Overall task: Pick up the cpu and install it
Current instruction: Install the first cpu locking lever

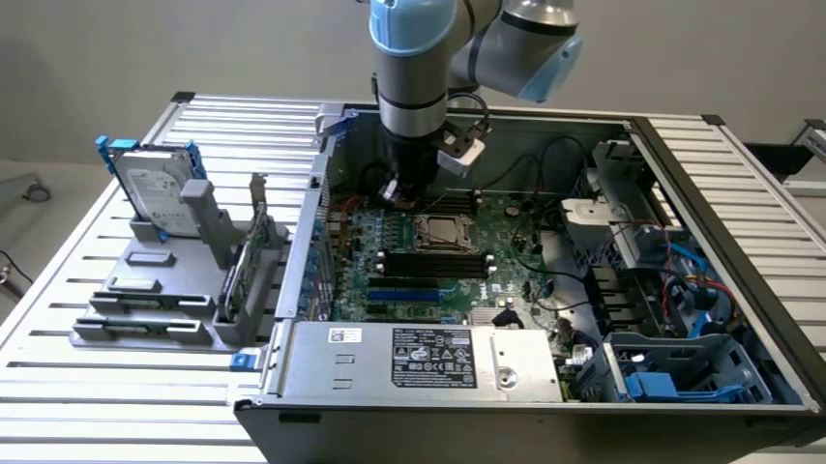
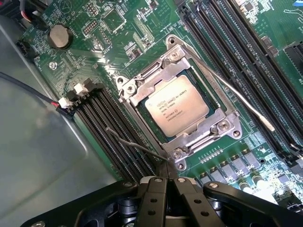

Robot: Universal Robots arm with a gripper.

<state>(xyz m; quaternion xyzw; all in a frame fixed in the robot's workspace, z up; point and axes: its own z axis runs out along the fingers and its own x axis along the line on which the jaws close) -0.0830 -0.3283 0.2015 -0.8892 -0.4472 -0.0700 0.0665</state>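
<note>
The small square silver-topped cpu (image 2: pixel 177 109) is already sitting in its metal socket frame (image 2: pixel 222 126) on the green motherboard (image 2: pixel 71 64). The black gripper (image 2: pixel 169 182) is right at the frame's corner, fingers pressed together with nothing pinched, tips beside the thin wire lever (image 2: pixel 135 144).

A plain grey wall (image 1: pixel 193 48) runs across the exterior view from ten o'clock to two o'clock, evenly lit and free of hard shadows. Below it, the desk (image 1: pixel 77 387) is a surface of ribbed aluminium slats that catch the light in pale bands, with black caps (image 1: pixel 182 97) on its far corners at eleven and one o'clock. At nine o'clock, past the desk's edge, a pale grey floor (image 1: pixel 19 232) shows with a dark cable (image 1: pixel 37 191) looped on it.
</note>
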